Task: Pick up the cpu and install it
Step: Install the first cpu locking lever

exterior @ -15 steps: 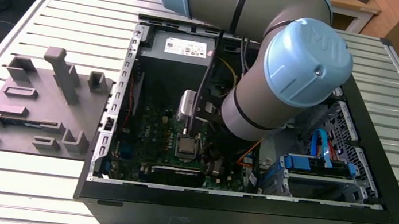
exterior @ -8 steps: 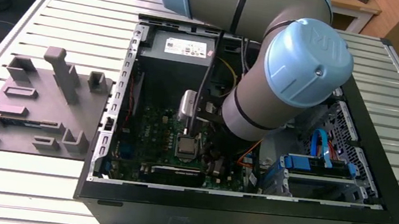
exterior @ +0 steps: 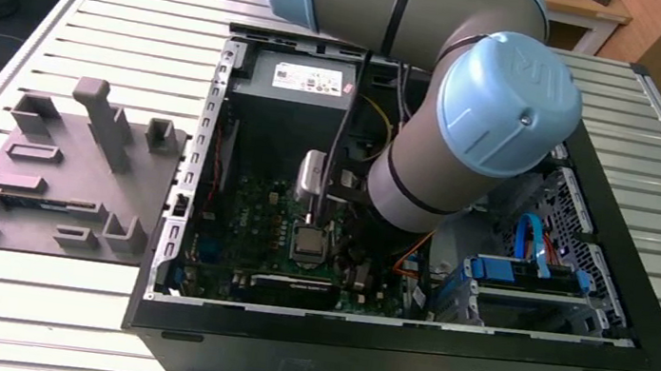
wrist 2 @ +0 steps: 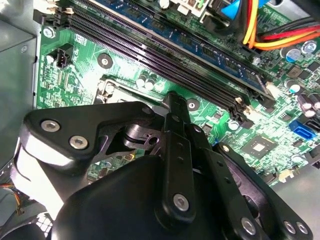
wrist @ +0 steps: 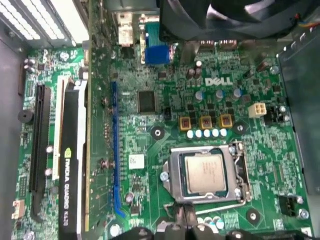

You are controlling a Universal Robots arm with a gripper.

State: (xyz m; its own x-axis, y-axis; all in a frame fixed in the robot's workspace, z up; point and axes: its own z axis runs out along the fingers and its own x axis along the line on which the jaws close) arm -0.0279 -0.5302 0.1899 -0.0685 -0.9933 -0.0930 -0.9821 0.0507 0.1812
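Cpu [wrist: 203,173] seated in socket [wrist: 170,182]; gripper [wrist: 184,220] at its 6 o'clock, seemingly closed, holding nothing; latch possibly unclamped.

The open side of the computer case [exterior: 411,350] gives the way in. Around the cpu [wrist: 204,173] seated in its socket frame [wrist: 172,172], the motherboard [wrist: 150,145] is low and clear. The graphics card [wrist: 70,150] stands as a wall on one side, the long memory slots [wrist 2: 165,65] on another. The power-supply box [exterior: 300,76] closes the far end, and the cables [wrist 2: 270,35] crowd near the slots.
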